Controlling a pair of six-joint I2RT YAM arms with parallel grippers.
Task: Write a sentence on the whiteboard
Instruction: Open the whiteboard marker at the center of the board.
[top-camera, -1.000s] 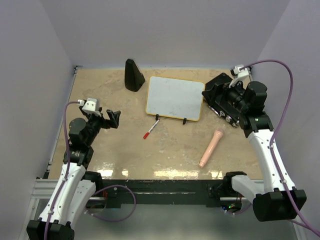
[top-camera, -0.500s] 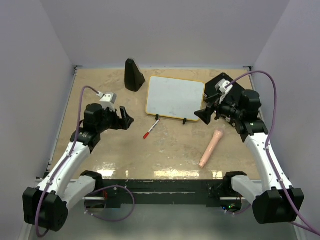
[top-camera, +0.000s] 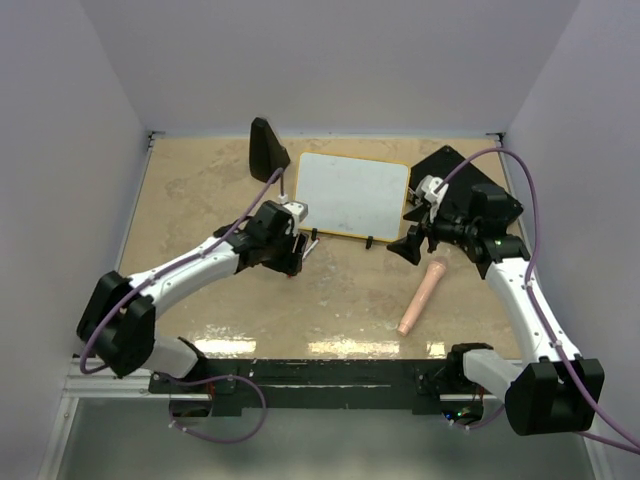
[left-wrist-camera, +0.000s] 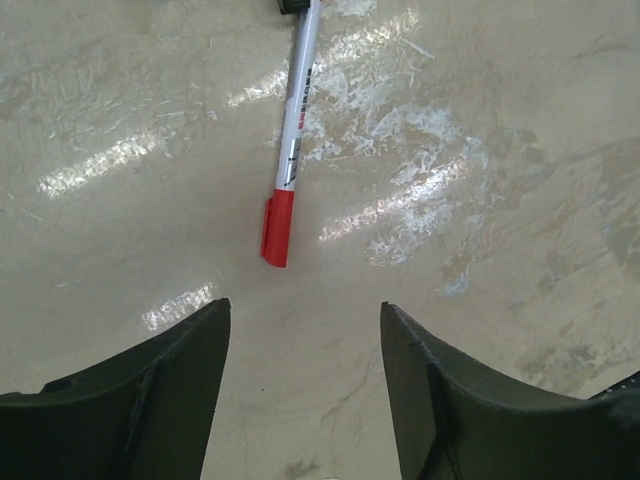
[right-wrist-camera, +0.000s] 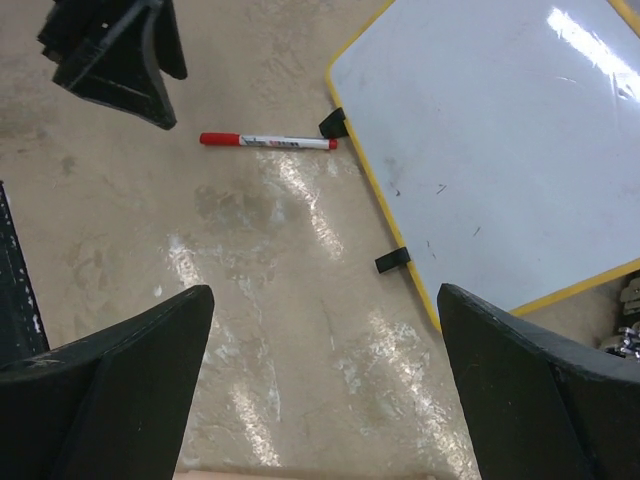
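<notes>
The whiteboard (top-camera: 352, 195) lies flat at the back middle, white with a yellow rim and two black feet on its near edge. It also fills the upper right of the right wrist view (right-wrist-camera: 500, 140). No sentence shows on it, only a few tiny specks. A white marker with a red cap (left-wrist-camera: 288, 150) lies on the table just off the board's near left foot (right-wrist-camera: 268, 142). My left gripper (top-camera: 300, 252) hovers open just short of the cap (left-wrist-camera: 305, 318), nothing between its fingers. My right gripper (top-camera: 408, 244) hangs open by the board's near right corner (right-wrist-camera: 325, 300).
A pink cylinder (top-camera: 422, 295) lies at the right front, close under my right arm. A black cone (top-camera: 267, 150) stands at the board's far left corner. A black box (top-camera: 448, 165) sits behind the right gripper. Walls close in the table on three sides.
My left arm has swung from the left side across to the marker, and its jaws have narrowed slightly. My right gripper has come forward and left, off the black box to the board's near right corner.
</notes>
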